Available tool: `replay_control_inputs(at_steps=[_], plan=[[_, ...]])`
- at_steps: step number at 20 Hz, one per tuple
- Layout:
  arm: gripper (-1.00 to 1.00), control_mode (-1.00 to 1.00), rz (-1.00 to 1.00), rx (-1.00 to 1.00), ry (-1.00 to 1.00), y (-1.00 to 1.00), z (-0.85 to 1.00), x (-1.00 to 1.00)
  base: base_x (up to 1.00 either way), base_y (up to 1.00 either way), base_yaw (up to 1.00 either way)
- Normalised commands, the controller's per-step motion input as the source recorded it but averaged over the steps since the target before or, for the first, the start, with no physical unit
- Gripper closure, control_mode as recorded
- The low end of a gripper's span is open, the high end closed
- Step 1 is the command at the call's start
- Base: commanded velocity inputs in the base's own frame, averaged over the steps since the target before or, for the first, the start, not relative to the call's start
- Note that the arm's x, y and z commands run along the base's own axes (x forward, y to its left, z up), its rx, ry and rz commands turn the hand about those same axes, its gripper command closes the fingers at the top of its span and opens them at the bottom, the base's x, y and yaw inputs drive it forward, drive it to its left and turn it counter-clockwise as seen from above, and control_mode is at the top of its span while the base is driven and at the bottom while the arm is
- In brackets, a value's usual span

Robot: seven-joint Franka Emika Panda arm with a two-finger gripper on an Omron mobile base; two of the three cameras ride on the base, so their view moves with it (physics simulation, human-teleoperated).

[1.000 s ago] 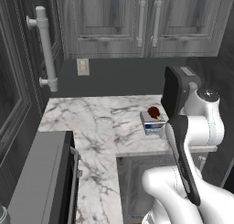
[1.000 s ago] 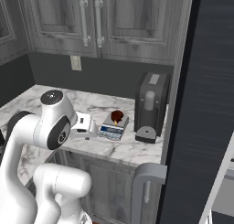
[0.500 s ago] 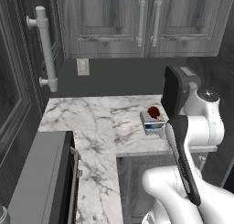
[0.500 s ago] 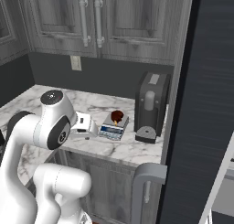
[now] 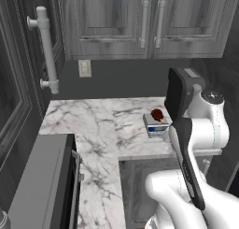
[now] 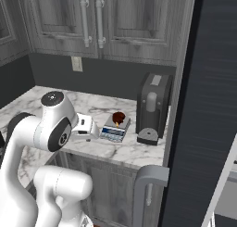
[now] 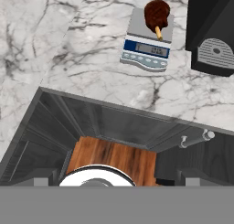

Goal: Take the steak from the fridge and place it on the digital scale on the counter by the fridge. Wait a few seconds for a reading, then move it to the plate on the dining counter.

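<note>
The steak [image 7: 156, 12] is seen resting on the digital scale [image 7: 148, 39], toward the platform's back half, with the display strip left uncovered in front of it. The scale is set on the marble surface [image 5: 105, 127], a short way in from its front edge, and bare marble is left open all along its left side. To the right, room is cut short: the black boxy appliance [image 6: 153, 108] stands just beside the scale, and the tall dark fridge [image 6: 203, 105] wall closes that side off. Grey wall cupboards [image 5: 140, 22] hang above the surface.

The gripper [image 6: 90, 128] is held out over the front edge of the surface, left of the scale and clear of it; its jaws are spread wide, with nothing between them. In the hand view the steak lies well ahead, up and to the right. Its pale bit points toward the display strip, and its long axis runs roughly front to back across the platform.
</note>
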Motion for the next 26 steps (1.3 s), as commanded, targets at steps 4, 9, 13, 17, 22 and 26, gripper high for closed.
replay_control_inputs(at_steps=[4,9,13,17,22,26], plan=[[-1.0,-1.0,0.0,0.0,0.0,0.0,0.0,0.0,0.0,0.0,0.0],[-1.0,-1.0,0.0,0.0,0.0,0.0,0.0,0.0,0.0,0.0,0.0],[-1.0,-1.0,0.0,0.0,0.0,0.0,0.0,0.0,0.0,0.0,0.0],[-1.0,-1.0,0.0,0.0,0.0,0.0,0.0,0.0,0.0,0.0,0.0],[-1.0,-1.0,0.0,0.0,0.0,0.0,0.0,0.0,0.0,0.0,0.0],[-1.0,-1.0,0.0,0.0,0.0,0.0,0.0,0.0,0.0,0.0,0.0]])
